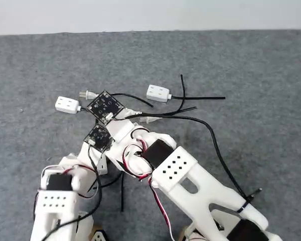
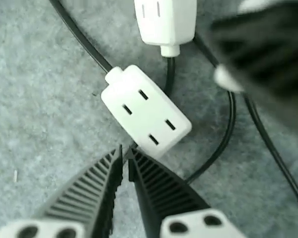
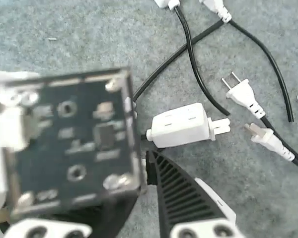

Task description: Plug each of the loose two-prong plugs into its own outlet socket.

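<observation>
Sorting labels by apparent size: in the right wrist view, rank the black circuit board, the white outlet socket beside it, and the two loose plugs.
1. The black circuit board, though it is nearest the camera, so inflated.
2. The white outlet socket.
3. The nearer loose plug and the farther loose plug look alike; not ranked.

The scene is lit evenly and fairly brightly, by diffuse light that appears to come from overhead. On the grey carpet (image 1: 251, 65) only faint, soft-edged shadows are cast. A narrow one is seen along the edge of the outlet socket (image 2: 146, 116) in the left wrist view, and a darker patch is laid beneath an arm (image 1: 190, 186) in the high view. The white casing of a second socket (image 2: 166, 20) is rendered very bright, so that its surface detail is washed out. A dark shape (image 2: 268, 44) close to the left wrist lens is blurred, and the circuit board (image 3: 69, 144) close to the right wrist lens is blurred likewise.
</observation>
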